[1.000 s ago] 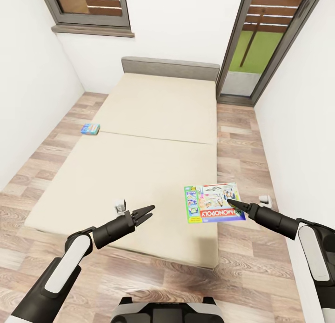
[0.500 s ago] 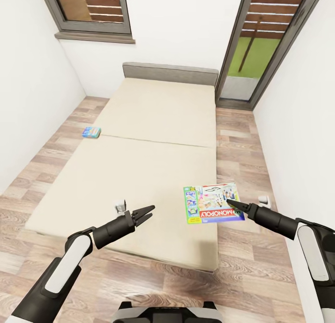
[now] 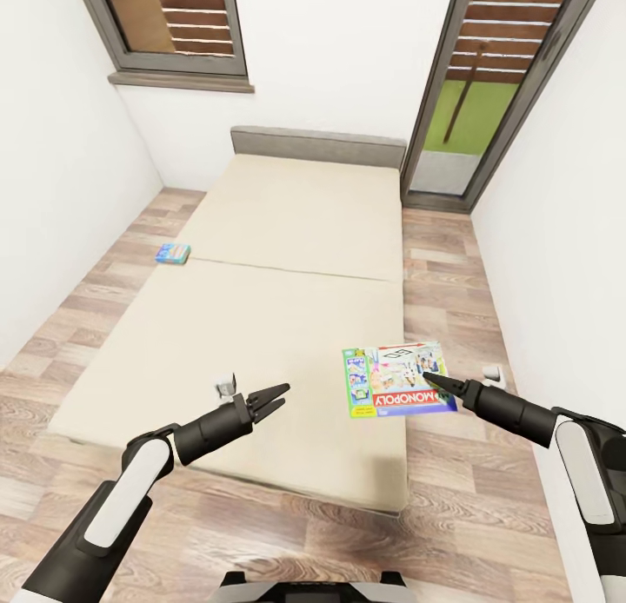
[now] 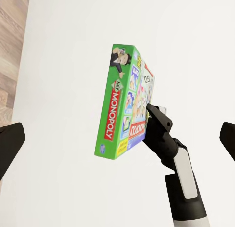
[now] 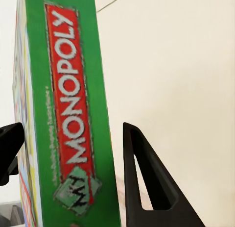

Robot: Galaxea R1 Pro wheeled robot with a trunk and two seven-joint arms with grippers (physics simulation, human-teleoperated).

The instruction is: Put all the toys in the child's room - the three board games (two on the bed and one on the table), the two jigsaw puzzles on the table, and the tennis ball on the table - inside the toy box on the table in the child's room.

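A green-white-red Monopoly board game (image 3: 398, 379) hangs above the near right corner of the bed (image 3: 287, 264), with my right gripper (image 3: 428, 377) shut on its right edge. In the right wrist view the box's green edge (image 5: 73, 119) sits between the two dark fingers (image 5: 142, 188). The left wrist view looks across at the box (image 4: 125, 102) held in the right gripper. My left gripper (image 3: 271, 400) stands open over the mattress's near part, holding nothing. A small blue board game (image 3: 171, 254) lies at the bed's left edge; whether it rests on the mattress or the floor I cannot tell.
The bed's grey headboard (image 3: 317, 142) stands against the far wall. There is a window (image 3: 174, 21) at the back left and a glass door (image 3: 461, 90) at the back right. Strips of wooden floor (image 3: 443, 264) run along both sides, closed in by white walls.
The whole picture has shifted, so the camera has moved: the bed sits lower and looks a little farther off. Both arms and the held Monopoly box keep their pose.
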